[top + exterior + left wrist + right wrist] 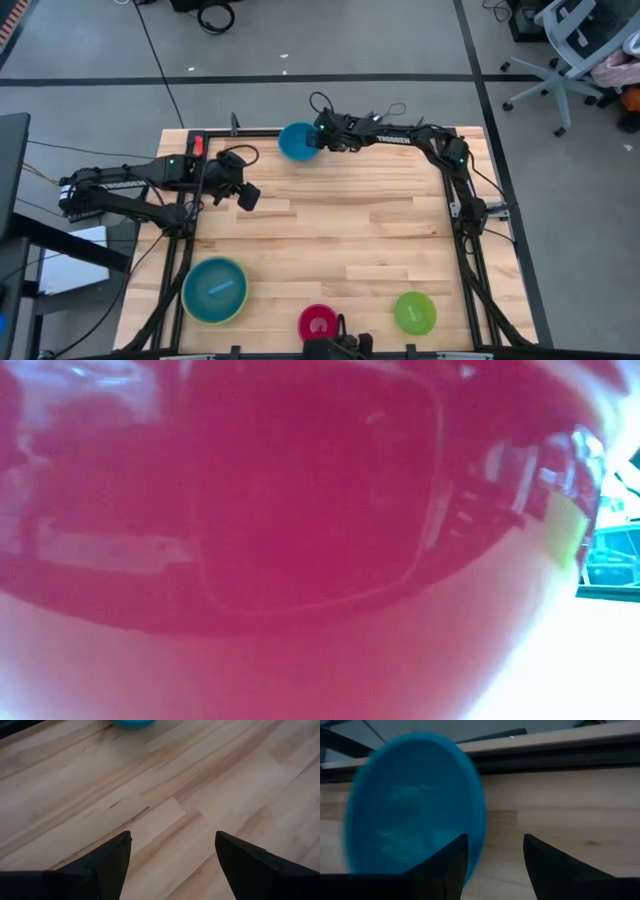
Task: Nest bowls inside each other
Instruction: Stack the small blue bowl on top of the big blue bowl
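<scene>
The medium blue bowl sits at the table's far edge, near the middle. My right gripper is just to its right, open, holding nothing. In the right wrist view the bowl shows blurred beside one finger. My left gripper hovers open over bare wood at the far left. The large lime-green bowl stands near left with the pale blue bowl inside it. The magenta bowl and the small green bowl rest at the near edge. My right gripper's one finger stands right at the blue bowl's rim, on the bowl's right side. I cannot tell whether it touches the rim. The gap between the fingers shows the blue bowl's rim and bare table.
A black frame rail runs along the table's far edge just behind the blue bowl. The magenta bowl fills the low view and hides the table there. Bare wood lies across the table's middle.
</scene>
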Controlling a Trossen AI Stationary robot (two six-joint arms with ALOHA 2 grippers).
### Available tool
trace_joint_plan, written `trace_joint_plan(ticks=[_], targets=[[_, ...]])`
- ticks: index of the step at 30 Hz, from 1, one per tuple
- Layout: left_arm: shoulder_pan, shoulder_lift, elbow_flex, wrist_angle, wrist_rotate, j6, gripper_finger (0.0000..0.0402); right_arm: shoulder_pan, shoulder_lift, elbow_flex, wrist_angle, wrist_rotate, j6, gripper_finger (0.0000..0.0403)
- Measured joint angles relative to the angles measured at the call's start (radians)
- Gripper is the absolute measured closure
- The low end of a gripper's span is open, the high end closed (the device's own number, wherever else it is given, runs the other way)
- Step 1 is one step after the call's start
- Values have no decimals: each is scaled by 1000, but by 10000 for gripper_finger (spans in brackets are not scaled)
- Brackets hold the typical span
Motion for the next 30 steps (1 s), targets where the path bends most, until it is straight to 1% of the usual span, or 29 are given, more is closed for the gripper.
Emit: trace_joint_plan(ticks=[4, 7, 10, 13, 14, 16, 19, 24, 30], targets=[[0, 0, 0, 1, 0, 6, 111, 3, 22, -1, 34, -28, 13, 216], [0, 0, 0, -2, -3, 6, 111, 8, 37, 0, 37, -38, 11, 238], [5, 0, 0, -7, -7, 6, 111, 11, 38, 0, 34, -37, -14, 285], [11, 0, -3, -8, -16, 6, 111, 17, 30, 0, 29, -34, -73, 359], [12, 0, -3, -6, -21, 6, 111, 24, 24, 0, 33, -34, -96, 378], [17, 2, -3, 0, -36, 6, 111, 45, 2, 0, 26, -29, -140, 383], [33, 14, -3, 19, -65, 7, 111, 90, -42, 0, 21, -34, -218, 373], [86, 57, -3, 79, -87, 32, 111, 200, -133, 0, 25, 51, -336, 383], [113, 97, -3, 170, -86, 42, 112, 294, -218, 0, 48, 140, -405, 382]])
